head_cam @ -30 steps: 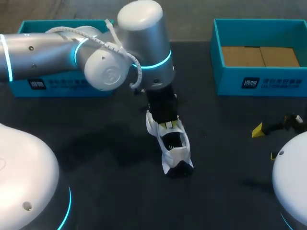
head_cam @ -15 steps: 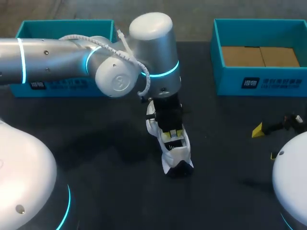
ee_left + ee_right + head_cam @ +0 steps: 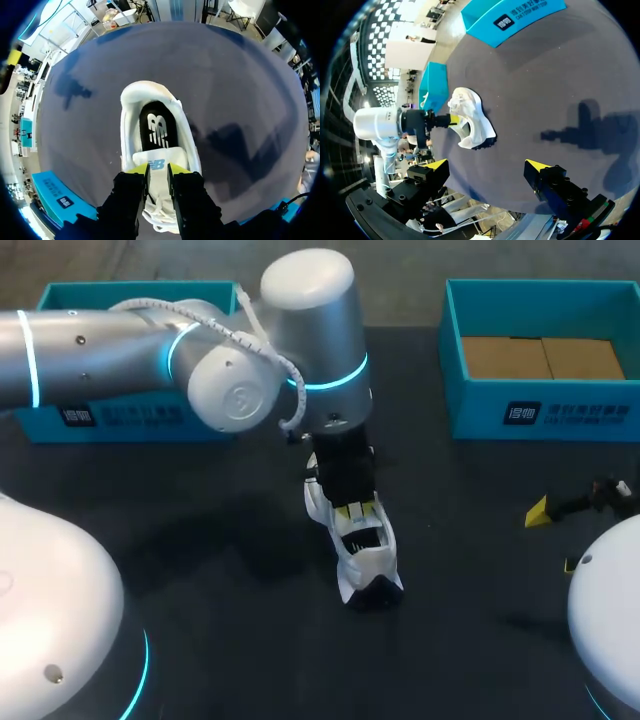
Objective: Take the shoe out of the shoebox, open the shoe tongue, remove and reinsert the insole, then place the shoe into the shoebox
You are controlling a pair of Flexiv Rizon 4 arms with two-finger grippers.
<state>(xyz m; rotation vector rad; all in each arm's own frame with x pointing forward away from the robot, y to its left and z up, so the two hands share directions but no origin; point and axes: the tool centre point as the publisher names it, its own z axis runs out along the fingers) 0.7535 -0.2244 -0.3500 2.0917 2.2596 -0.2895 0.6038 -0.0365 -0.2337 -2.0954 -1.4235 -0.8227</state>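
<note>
- The white shoe [image 3: 368, 558] stands on the dark table [image 3: 220, 540], between the left shoebox [image 3: 130, 418] and the right shoebox [image 3: 545, 410], outside both
- The left gripper [image 3: 157, 172] sits over the shoe, fingers pinched on the tongue [image 3: 156, 164]
- The black insole [image 3: 156, 131] lies inside the shoe
- The right gripper [image 3: 487, 165] hangs well apart from the shoe, fingers spread wide
</note>
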